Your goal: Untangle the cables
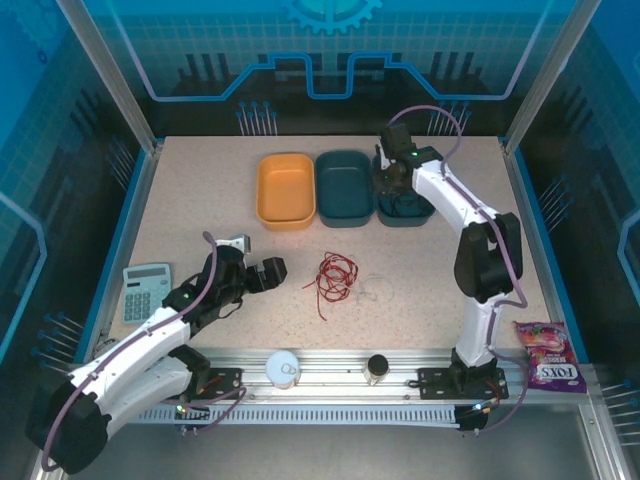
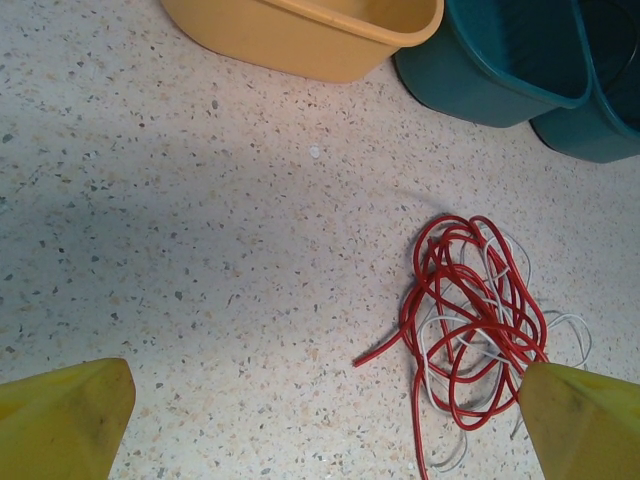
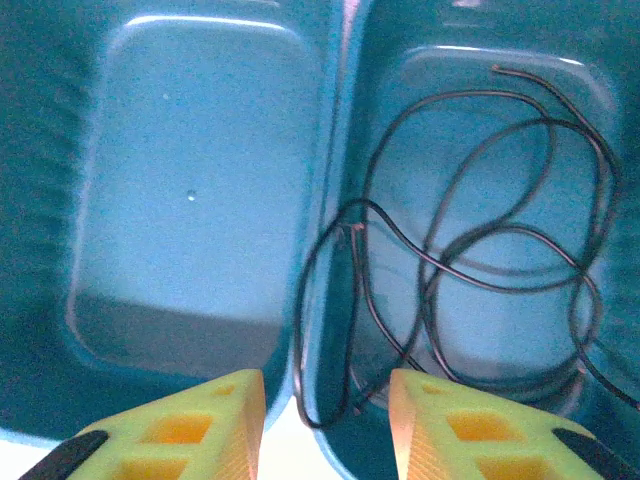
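A red cable [image 1: 335,274] lies in a loose curly heap mid-table, twined with a pale white cable [image 2: 470,340]; the red cable [image 2: 470,310] sits just ahead of my right yellow fingertip [image 2: 585,420] in the left wrist view. My left gripper [image 1: 258,275] hangs open above the table left of that heap, nothing between its fingers. A black cable [image 3: 480,240] lies coiled in the right teal bin [image 3: 590,110], one loop hanging over the wall between the two teal bins. My right gripper [image 1: 396,178] hovers open over that bin, the draped loop between its fingertips [image 3: 220,430].
An orange bin [image 1: 286,190] and a middle teal bin [image 1: 344,187] stand in a row at the back. A calculator [image 1: 147,291] lies at the left. A white cup [image 1: 284,369] and a dark jar [image 1: 377,367] stand on the front rail; a candy bag [image 1: 546,354] lies at right.
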{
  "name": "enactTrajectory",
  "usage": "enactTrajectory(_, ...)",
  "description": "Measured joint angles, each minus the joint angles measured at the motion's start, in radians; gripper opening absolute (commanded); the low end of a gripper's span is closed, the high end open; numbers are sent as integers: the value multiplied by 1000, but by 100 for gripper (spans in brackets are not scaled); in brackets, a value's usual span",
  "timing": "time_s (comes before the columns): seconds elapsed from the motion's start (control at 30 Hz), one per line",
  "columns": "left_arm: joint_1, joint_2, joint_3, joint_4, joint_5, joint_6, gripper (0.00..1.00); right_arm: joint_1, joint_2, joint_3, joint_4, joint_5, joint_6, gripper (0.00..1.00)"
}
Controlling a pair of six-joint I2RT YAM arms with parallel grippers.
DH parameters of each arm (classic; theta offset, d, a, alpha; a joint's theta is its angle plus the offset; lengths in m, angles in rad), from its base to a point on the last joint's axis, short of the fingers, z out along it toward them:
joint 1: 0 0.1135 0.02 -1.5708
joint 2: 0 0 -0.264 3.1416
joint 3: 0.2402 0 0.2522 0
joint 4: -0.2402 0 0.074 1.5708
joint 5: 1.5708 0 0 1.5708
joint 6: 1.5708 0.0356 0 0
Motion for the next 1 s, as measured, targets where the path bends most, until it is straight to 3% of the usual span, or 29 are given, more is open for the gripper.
enactTrajectory(0.4,0,0,0,0,0,0,99,13,163,120,-47,45,-13,31)
enactTrajectory(0.63,0,0,0,0,0,0,99,12,184,129,-65,65,-18,0)
enactTrajectory(0.83,0,0,0,0,0,0,99,12,163,127,-65,75,-27,0)
enactTrajectory(1.0,0,8,0,0,0,-6,99,11,42,107,-63,69,-27,0)
